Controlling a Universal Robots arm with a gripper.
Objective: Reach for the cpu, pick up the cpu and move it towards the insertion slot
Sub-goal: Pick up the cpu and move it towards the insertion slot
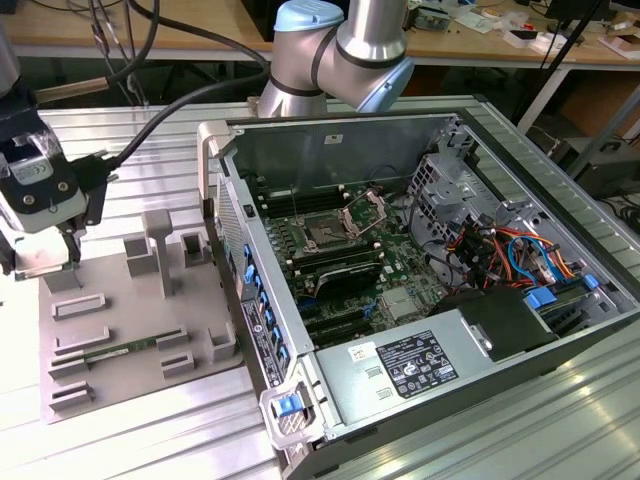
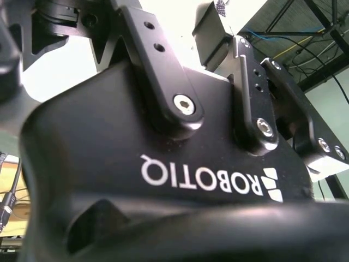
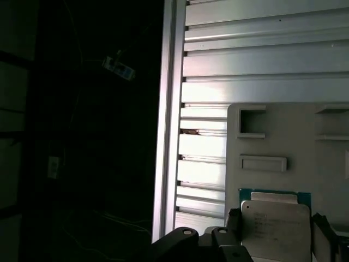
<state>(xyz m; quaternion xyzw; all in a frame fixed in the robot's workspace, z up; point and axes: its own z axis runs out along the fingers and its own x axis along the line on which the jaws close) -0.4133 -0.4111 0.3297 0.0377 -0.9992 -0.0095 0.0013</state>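
Well, slatted metal table (image 1: 150, 440), bench (image 1: 60, 35) beyond, one fixture plate (image 1: 130, 310), one cpu (image 3: 275, 226) under my gripper (image 1: 45, 258), hold unclear.

The cpu (image 3: 275, 229) is showing a dull silvery metal top on a green board. The plate (image 3: 294, 142) under it is looking like matt grey plastic, while the ribbed table (image 3: 245, 54) is gleaming as bare aluminium and the computer case (image 1: 330, 140) as grey sheet metal.

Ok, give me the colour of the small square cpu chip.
The small flat square cpu: whitish-silver top, teal-green edge; clearest in the first wrist view.
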